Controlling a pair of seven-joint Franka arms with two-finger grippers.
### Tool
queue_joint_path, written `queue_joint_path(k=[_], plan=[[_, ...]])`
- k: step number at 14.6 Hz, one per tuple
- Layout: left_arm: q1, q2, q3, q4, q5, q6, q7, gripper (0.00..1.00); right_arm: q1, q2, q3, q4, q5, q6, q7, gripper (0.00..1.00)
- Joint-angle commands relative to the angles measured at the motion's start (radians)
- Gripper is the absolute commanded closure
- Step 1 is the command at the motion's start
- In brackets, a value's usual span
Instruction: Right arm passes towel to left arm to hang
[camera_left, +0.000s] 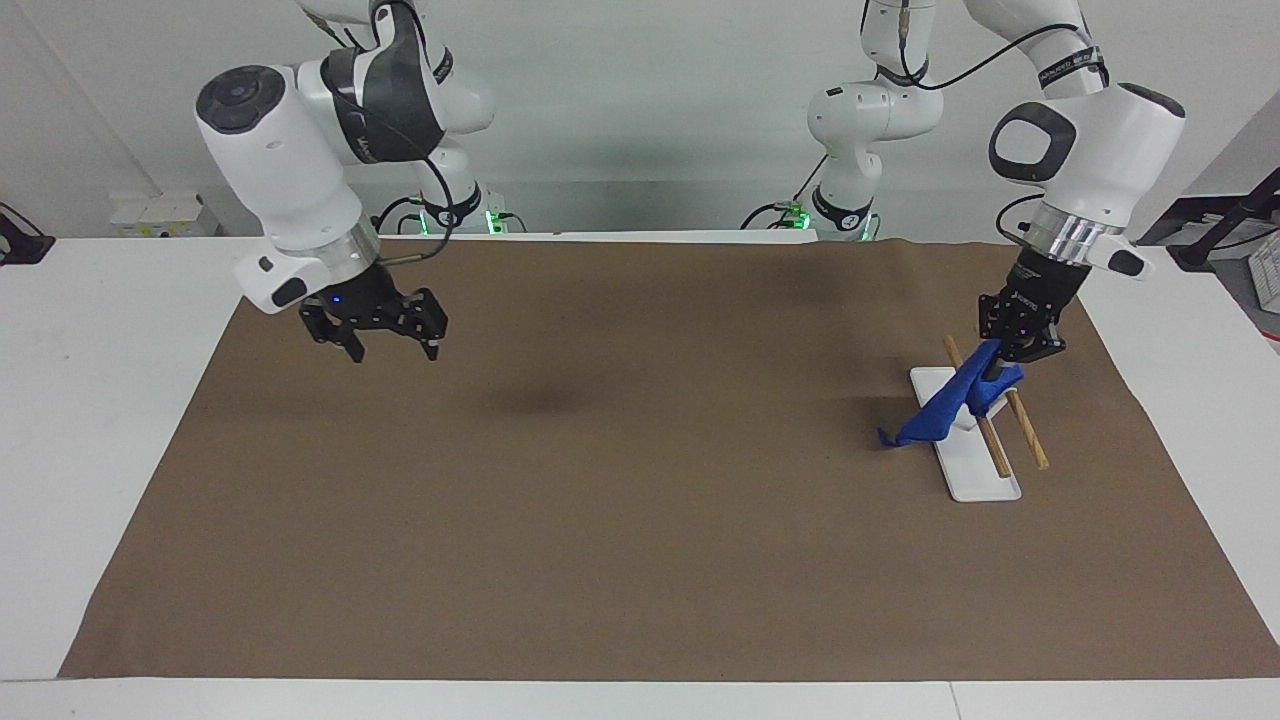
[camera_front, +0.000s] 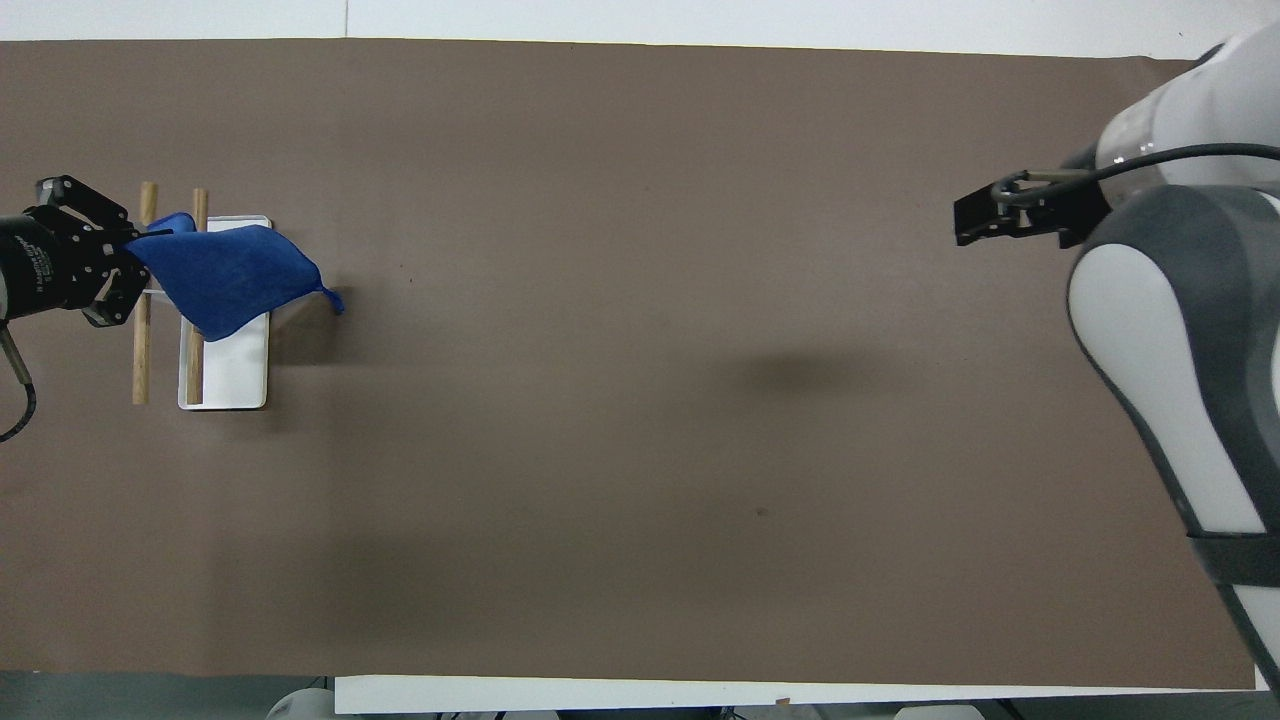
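Note:
My left gripper is shut on one corner of the bright blue towel and holds it over the rack at the left arm's end of the table. The towel hangs slanting down across the two wooden rods and the white base; its loop corner dangles past the base's edge. I cannot tell whether it rests on a rod. In the overhead view the towel spreads from the left gripper over the rods. My right gripper is open and empty over the right arm's end of the mat, also seen from overhead.
A large brown mat covers most of the white table. The rack's white base lies on the mat, with the two rods raised above it.

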Motion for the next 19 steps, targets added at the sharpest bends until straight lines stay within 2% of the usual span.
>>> queue_joint_path(k=[1,6,9,12,19], plan=[[0.012,0.026,0.001,0.028,-0.016,0.040,0.171,1.00,0.014,-0.072,-0.078,-0.010,-0.030,-0.072,-0.117,0.01],[0.090,0.037,0.002,0.045,-0.016,0.043,0.467,1.00,0.014,-0.090,-0.189,0.008,-0.016,-0.131,-0.215,0.01],[0.134,0.067,0.004,0.104,-0.016,0.021,0.605,1.00,0.014,-0.092,-0.186,-0.004,-0.016,-0.132,-0.232,0.01],[0.165,0.069,0.005,0.113,-0.014,0.005,0.710,1.00,0.014,-0.094,-0.187,-0.015,-0.016,-0.131,-0.234,0.01],[0.173,0.038,0.007,0.044,-0.012,-0.054,0.718,0.97,0.013,-0.098,-0.189,-0.027,-0.016,-0.134,-0.232,0.01]])
